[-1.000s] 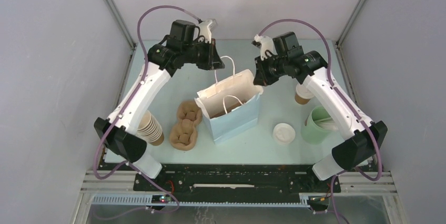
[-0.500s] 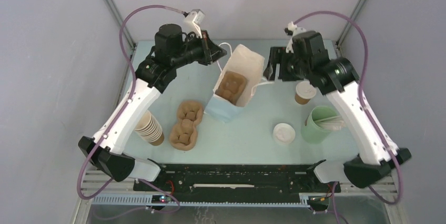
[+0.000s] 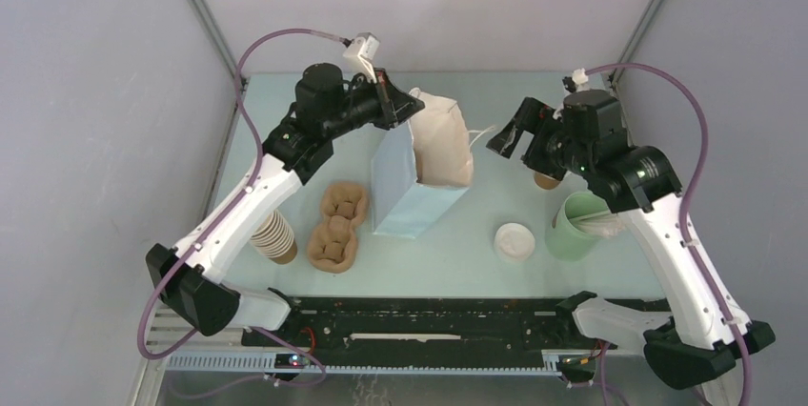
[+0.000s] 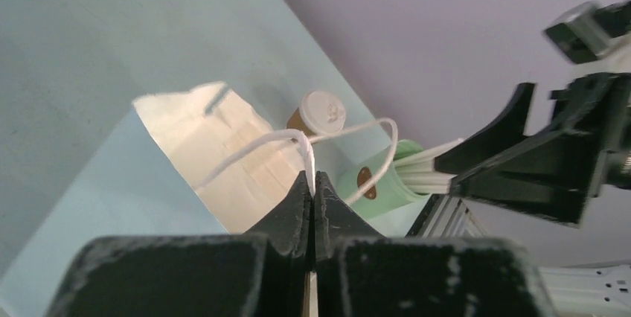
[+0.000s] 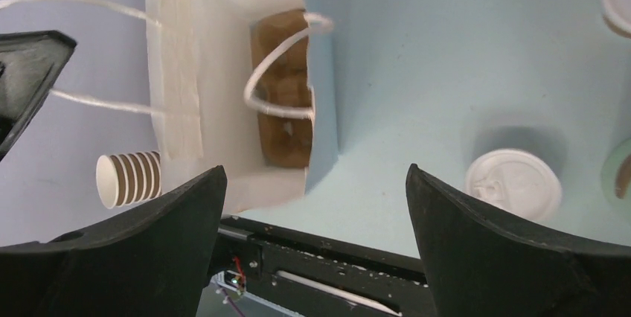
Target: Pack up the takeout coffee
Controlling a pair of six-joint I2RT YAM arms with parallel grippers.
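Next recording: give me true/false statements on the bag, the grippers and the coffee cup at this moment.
1. The left gripper is shut on a white string handle of the pale blue paper bag. True.
2. The right gripper grips the bag's other handle. False: it is open and holds nothing.
3. The small brown paper coffee cup sits inside the bag. False: it stands on the table, outside the bag.
4. A brown pulp cup carrier lies inside the bag. True.
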